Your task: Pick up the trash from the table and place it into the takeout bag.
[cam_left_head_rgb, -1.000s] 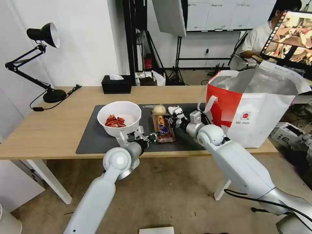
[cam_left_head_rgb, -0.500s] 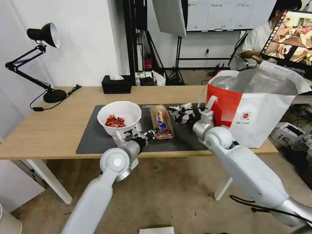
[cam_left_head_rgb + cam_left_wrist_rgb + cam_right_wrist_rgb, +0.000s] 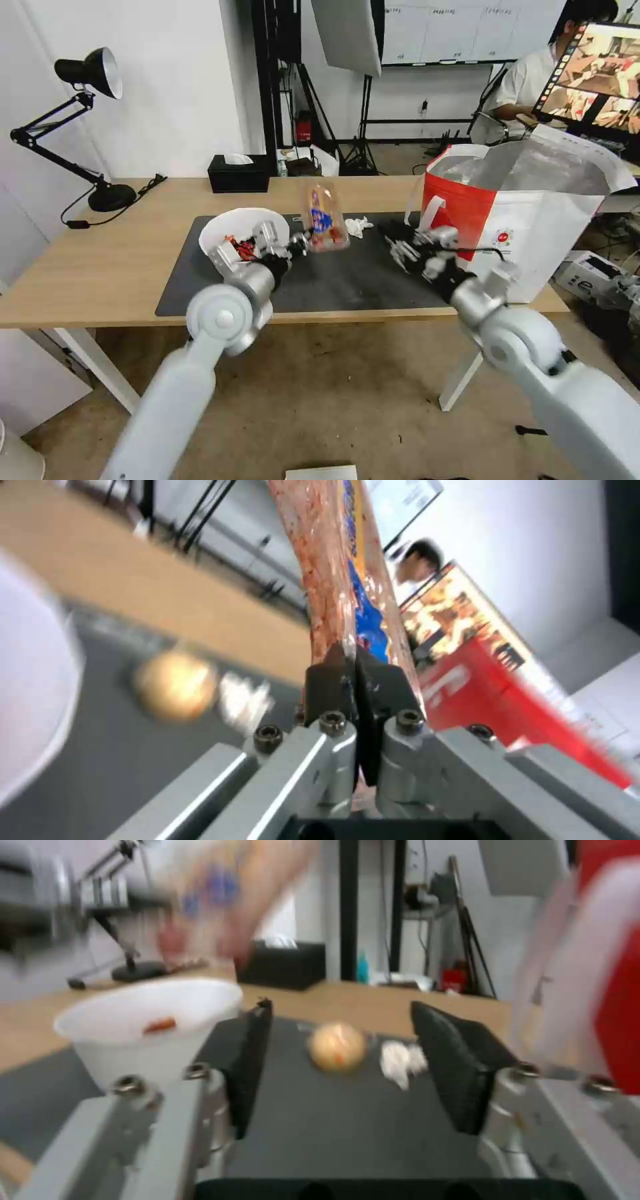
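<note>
The left hand (image 3: 298,241), centre of the head view, is clenched on one end of the clear plastic tray (image 3: 323,218), which hangs tilted above the dark mat (image 3: 347,280) of the bench (image 3: 100,260). To do this well, I judge the tray must clear the rim of the takeout bag (image 3: 533,220) at centre right, pinch kept firm (the grip is only at an edge). The right hand (image 3: 353,1065) is released, high over the mat near the bag. The bag's silvery inside lining shows, and the wrapped lump (image 3: 337,1046) and tissue (image 3: 357,226) are blurred.
</note>
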